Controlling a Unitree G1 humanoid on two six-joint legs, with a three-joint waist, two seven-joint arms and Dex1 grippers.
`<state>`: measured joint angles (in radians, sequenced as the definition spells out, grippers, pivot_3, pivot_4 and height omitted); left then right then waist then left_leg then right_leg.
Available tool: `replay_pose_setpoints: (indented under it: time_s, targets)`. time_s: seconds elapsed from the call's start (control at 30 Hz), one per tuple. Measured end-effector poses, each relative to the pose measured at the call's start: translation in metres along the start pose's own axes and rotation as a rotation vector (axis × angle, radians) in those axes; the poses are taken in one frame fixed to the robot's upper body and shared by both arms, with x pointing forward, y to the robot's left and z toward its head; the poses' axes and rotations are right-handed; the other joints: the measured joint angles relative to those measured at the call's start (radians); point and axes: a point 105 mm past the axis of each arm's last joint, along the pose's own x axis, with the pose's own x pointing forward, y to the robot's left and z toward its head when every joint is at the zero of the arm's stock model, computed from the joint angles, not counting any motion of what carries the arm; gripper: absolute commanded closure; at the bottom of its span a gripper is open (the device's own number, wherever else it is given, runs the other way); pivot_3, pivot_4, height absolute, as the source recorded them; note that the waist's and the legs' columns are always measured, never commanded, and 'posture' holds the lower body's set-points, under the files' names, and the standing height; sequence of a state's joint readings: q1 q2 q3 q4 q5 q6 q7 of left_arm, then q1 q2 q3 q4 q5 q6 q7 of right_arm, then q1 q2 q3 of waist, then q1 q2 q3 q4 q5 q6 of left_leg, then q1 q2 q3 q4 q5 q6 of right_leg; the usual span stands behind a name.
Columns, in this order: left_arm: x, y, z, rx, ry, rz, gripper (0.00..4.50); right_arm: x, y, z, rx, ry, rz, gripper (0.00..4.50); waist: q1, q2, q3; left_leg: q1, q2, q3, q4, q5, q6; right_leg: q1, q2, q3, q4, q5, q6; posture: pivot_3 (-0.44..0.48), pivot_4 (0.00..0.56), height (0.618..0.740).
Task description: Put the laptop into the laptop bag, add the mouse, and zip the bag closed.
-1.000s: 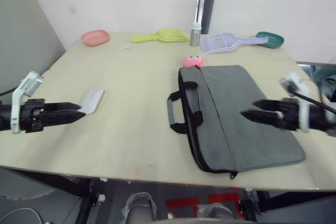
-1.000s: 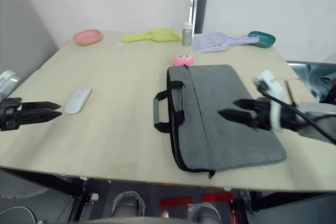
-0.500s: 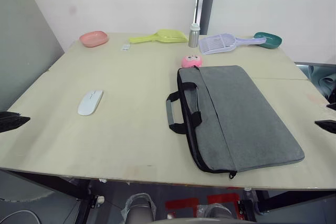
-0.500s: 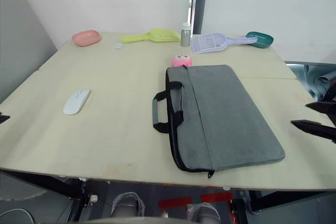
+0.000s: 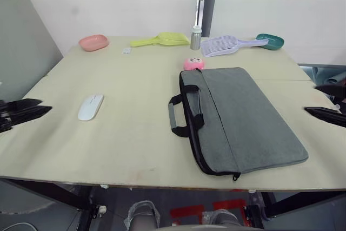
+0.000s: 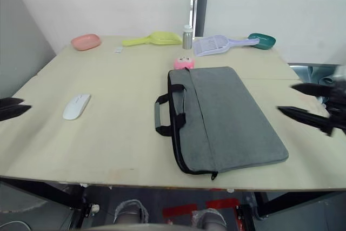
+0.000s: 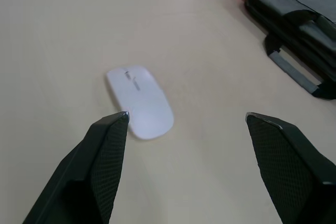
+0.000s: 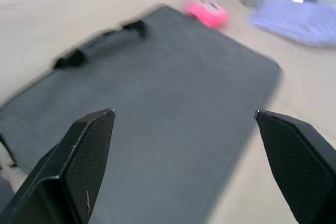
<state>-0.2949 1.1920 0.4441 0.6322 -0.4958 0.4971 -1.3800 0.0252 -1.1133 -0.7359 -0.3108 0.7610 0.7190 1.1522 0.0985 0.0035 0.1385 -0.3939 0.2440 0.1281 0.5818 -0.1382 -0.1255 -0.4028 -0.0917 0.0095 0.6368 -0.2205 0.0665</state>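
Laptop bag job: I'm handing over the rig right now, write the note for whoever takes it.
Left gripper: open, empty, pointing at the mouse without touching it.
Right gripper: open, empty, facing the laptop bag.
Mouse lies on the table, to the left of the bag, apart from it.
Bag lies flat, handles toward the mouse. Whether its zipper is open cannot be told.
No laptop can be seen outside the bag; whether it is inside cannot be told.
Left to do: check the laptop, put the mouse in, zip the bag.
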Motion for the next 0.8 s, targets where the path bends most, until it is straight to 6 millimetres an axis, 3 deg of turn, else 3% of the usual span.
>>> replay_pose_setpoints:
  time_s: [0.23,0.3,0.4,0.5,0.7,0.8]
  targets:
    - [0.059,0.011,-0.036,-0.04,0.024,0.139,0.75,0.077,0.03,0.026,-0.062,-0.103,0.149,0.04,-0.001,-0.001,0.0,0.002,0.0,0.003,0.003,0.0,0.0,0.0,0.0,0.004,0.004,0.0,0.0,0.0,0.15,0.74]
    - [0.07,0.02,-0.036,-0.05,0.01,0.23,0.75,0.095,0.041,0.038,-0.076,-0.145,0.192,0.04,0.0,-0.002,0.0,0.001,0.001,0.002,0.004,0.0,-0.001,-0.001,0.002,0.004,0.006,0.0,0.0,0.0,0.15,0.74]
    - [0.072,0.028,-0.026,-0.026,-0.01,0.31,0.75,0.11,0.057,0.049,-0.095,-0.174,0.257,0.04,0.003,-0.003,-0.001,-0.001,0.0,0.001,0.005,0.0,-0.001,-0.001,0.002,0.003,0.005,0.0,0.0,0.0,0.15,0.74]
    - [0.083,0.023,-0.021,-0.027,-0.026,0.315,0.75,0.122,0.072,0.061,-0.114,-0.211,0.317,0.04,0.008,-0.003,-0.001,-0.002,0.0,0.001,0.005,0.0,-0.002,-0.001,0.001,0.003,0.006,0.0,0.0,0.0,0.15,0.74]
    - [0.111,0.011,-0.037,-0.089,0.03,0.31,0.75,0.144,0.092,0.072,-0.117,-0.25,0.399,0.04,0.008,-0.003,-0.001,-0.004,0.0,-0.003,0.009,0.001,-0.003,-0.001,0.001,0.0,0.01,0.0,0.0,0.0,0.15,0.74]
    - [0.122,0.011,-0.033,-0.094,0.026,0.332,0.75,0.153,0.1,0.075,-0.127,-0.257,0.427,0.04,0.01,-0.004,-0.002,-0.005,0.0,-0.006,0.01,0.002,-0.004,-0.001,0.001,-0.002,0.011,0.0,0.0,0.0,0.15,0.74]
